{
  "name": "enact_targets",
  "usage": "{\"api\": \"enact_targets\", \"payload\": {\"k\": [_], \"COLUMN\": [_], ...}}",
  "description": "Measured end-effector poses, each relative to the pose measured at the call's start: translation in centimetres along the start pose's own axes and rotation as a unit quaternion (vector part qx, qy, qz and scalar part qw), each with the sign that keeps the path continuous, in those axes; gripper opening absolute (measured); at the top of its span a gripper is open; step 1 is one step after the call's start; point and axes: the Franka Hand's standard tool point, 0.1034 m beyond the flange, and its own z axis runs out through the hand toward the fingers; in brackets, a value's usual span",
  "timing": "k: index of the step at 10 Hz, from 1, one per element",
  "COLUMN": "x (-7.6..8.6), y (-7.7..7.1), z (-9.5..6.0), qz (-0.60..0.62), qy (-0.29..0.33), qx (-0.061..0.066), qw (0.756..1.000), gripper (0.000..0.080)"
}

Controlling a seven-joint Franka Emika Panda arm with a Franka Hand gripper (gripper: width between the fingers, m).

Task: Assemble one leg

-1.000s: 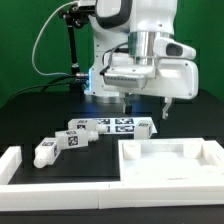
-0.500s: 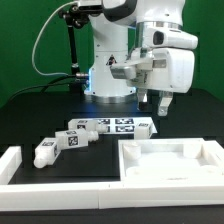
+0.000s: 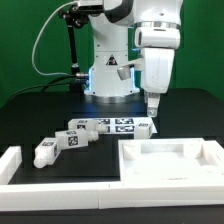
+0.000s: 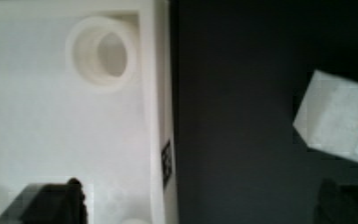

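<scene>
Currently the hand hangs open and empty just above one leg, midway between far and near edges of the counter.

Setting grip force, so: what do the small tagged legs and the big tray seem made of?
Legs: likely hard plastic, matte white, crisp edges, black-and-white tags on the sides. Tray: likely the same plastic, matte white, smooth, no grain or gloss.

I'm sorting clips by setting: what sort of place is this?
Probably a robotics lab bench: a white robot arm on a black table, small white plastic posts bearing black-and-white fiducial tags, and a large white shallow tray-shaped part.
</scene>
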Motion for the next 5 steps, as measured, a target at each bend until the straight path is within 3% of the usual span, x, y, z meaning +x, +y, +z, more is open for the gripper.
{"api": "enact_targets", "payload": {"k": [1,3,5], "x": [0.0,0.1,-1.0], "y": [0.0,-0.6,-0.3], "z": [0.0,0.1,0.3], "qz": [0.032,0.238,0.440], "qy": [0.001,0.007,0.012], "qx": [0.001,0.008,0.024], "qw": [0.999,0.971,0.898], "gripper": [0.0649,0.0649,0.0649]}}
